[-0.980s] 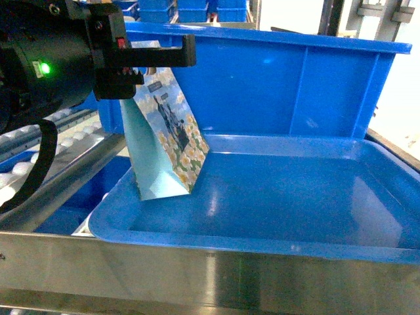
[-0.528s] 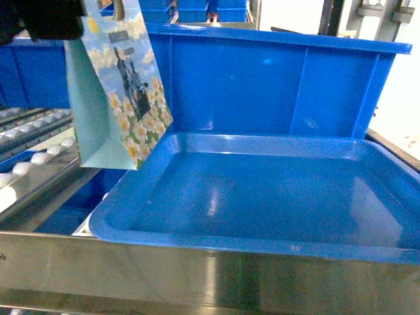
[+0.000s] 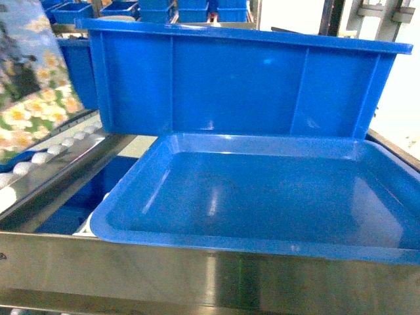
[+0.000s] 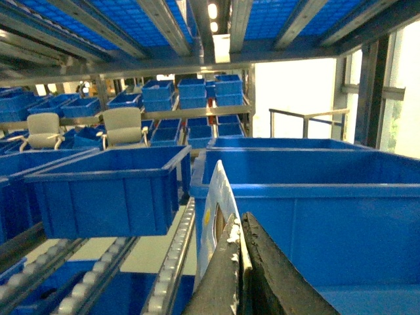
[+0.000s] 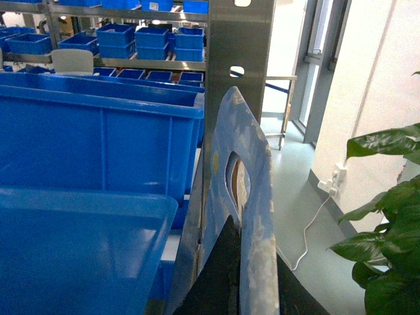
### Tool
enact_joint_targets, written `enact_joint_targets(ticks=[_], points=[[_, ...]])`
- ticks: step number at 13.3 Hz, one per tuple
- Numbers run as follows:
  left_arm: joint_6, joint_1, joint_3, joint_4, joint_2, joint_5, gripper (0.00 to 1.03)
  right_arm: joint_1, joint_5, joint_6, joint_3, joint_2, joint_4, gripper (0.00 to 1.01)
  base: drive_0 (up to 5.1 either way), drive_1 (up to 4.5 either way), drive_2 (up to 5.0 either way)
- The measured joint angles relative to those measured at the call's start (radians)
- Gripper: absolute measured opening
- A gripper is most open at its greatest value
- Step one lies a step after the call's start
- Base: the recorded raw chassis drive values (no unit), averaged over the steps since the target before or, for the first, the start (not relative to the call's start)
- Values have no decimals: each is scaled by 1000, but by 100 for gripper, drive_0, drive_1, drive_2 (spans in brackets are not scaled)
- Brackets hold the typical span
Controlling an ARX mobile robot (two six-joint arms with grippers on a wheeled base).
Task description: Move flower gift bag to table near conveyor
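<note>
The flower gift bag (image 3: 29,82), printed with daisies and a dark picture, hangs at the far left edge of the head view over the conveyor (image 3: 39,157) rollers. In the left wrist view my left gripper (image 4: 239,215) is shut on the bag's (image 4: 215,220) top rim beside its handle cut-out. My right gripper (image 5: 254,236) is shut on the rim of a second, sky-blue paper bag (image 5: 252,164) next to a steel upright (image 5: 230,59). Neither gripper shows in the head view. The table is out of view.
A shallow blue tray (image 3: 367,252) fills the foreground on a steel ledge (image 3: 197,275), with a deep blue bin (image 3: 243,79) right behind it. More blue bins (image 4: 108,190) stand on roller lanes (image 4: 174,246). A potted plant (image 5: 387,216) stands on the right.
The flower gift bag has gone up and left, out of the blue tray to the frame's left edge. The left arm has left the head view.
</note>
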Motion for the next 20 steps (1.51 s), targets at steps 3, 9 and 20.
enact_joint_targets(ticks=[3, 9, 20], points=[[27, 2, -66, -130, -209, -4, 2, 0, 0, 0, 0, 0, 0, 2, 0, 0, 0], [141, -137, -164, -234, -482, -183, 2, 0, 0, 0, 0, 0, 0, 2, 0, 0, 0], [171, -141, -167, -234, -480, -185, 2, 0, 0, 0, 0, 0, 2, 2, -388, 126, 278]])
